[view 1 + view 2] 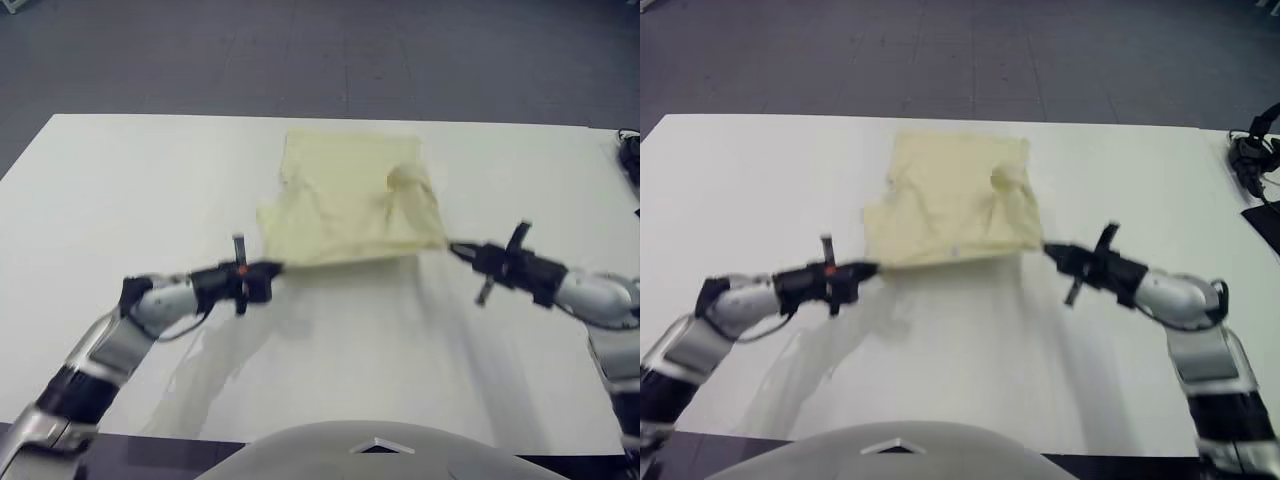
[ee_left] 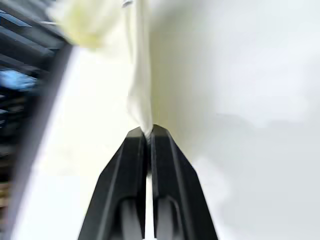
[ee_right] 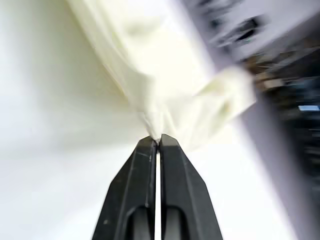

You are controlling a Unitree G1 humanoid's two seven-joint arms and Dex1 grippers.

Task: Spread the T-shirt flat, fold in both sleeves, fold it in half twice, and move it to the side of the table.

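A pale yellow T-shirt lies partly folded on the white table, its far part flat and its near edge lifted off the surface. My left gripper is shut on the near left corner of the T-shirt. My right gripper is shut on the near right corner of the T-shirt. The near edge hangs stretched between the two grippers, a little above the table. Wrinkles bunch near the right corner.
Dark cables and gear lie at the table's far right edge. Grey floor lies beyond the far edge. Bare table surface stretches to the left, to the right and in front of the shirt.
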